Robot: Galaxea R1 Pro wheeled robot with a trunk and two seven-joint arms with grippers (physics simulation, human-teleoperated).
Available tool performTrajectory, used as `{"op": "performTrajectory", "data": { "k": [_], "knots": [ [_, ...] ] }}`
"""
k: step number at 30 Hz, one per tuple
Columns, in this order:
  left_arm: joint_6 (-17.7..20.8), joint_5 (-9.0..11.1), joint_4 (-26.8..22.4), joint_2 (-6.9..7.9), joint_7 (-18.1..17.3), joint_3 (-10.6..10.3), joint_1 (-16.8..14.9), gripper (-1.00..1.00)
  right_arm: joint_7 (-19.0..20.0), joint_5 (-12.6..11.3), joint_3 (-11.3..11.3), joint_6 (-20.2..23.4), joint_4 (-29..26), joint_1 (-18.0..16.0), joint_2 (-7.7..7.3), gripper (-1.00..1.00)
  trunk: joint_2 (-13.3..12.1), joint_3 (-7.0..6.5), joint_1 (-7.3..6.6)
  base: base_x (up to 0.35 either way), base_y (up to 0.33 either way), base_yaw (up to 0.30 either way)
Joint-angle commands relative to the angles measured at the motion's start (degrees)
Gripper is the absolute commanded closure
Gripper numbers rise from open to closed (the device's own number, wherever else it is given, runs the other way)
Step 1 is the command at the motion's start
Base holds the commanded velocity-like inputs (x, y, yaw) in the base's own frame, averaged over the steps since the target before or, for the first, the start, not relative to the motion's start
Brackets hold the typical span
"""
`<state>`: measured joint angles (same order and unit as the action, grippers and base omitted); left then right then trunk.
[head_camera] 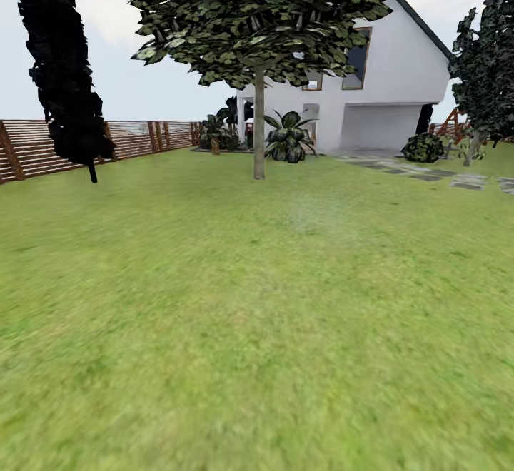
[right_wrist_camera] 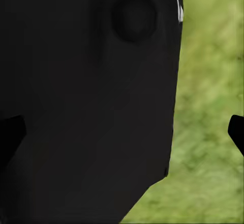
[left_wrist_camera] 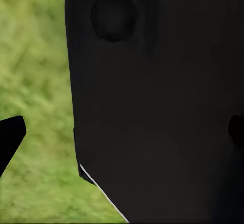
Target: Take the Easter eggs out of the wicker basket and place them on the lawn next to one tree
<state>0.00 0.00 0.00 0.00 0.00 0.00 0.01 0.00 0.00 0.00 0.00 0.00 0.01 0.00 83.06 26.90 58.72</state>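
Observation:
The lawn [head_camera: 257, 314] spreads wide and green across the head view. A tree [head_camera: 258, 128] with a pale straight trunk and a broad leafy canopy stands far ahead, near the middle. The Easter eggs and the wicker basket are out of view. In the left wrist view my left gripper [left_wrist_camera: 123, 132] has its dark fingertips [left_wrist_camera: 10, 137] far apart at the picture's sides, in front of a large black robot part, with grass beyond. My right gripper [right_wrist_camera: 123, 132] looks the same, its fingertips [right_wrist_camera: 236, 132] wide apart and nothing held between them.
A near-black columnar tree [head_camera: 68, 71] stands at the left by a wooden slat fence [head_camera: 43, 146]. A white house [head_camera: 385, 78] rises behind leafy plants [head_camera: 288, 137] and a bush [head_camera: 423, 148]. Stepping stones [head_camera: 428, 171] and another dark tree [head_camera: 485, 64] are at the right.

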Motion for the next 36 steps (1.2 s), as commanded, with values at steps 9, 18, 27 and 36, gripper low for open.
{"op": "performTrajectory", "data": {
  "k": [9,18,27,36],
  "knots": [
    [0.0,0.1,-0.4,2.90,0.0,0.1,1.1,-1.00,-0.2,0.3,0.1,-0.3,1.6,-2.9,-2.90,-1.00,0.0,0.03,0.00,0.000,0.000,0.000],
    [0.0,0.1,-0.4,3.34,0.0,0.1,1.1,-1.00,0.1,-0.2,-0.1,-0.4,1.7,-4.0,-4.38,-1.00,0.0,-0.06,0.00,0.000,0.000,-0.188],
    [0.0,0.1,-0.4,3.34,0.0,0.1,1.1,-1.00,0.1,-0.2,-0.1,-0.4,1.7,-4.0,-4.39,-1.00,0.0,-0.07,0.00,0.000,0.000,-0.291],
    [0.0,0.1,-0.4,3.34,0.0,0.1,1.1,-1.00,0.1,-0.2,-0.1,-0.4,1.7,-4.0,-4.39,-1.00,0.0,-0.07,0.00,0.000,0.000,-0.296]
  ]
}}
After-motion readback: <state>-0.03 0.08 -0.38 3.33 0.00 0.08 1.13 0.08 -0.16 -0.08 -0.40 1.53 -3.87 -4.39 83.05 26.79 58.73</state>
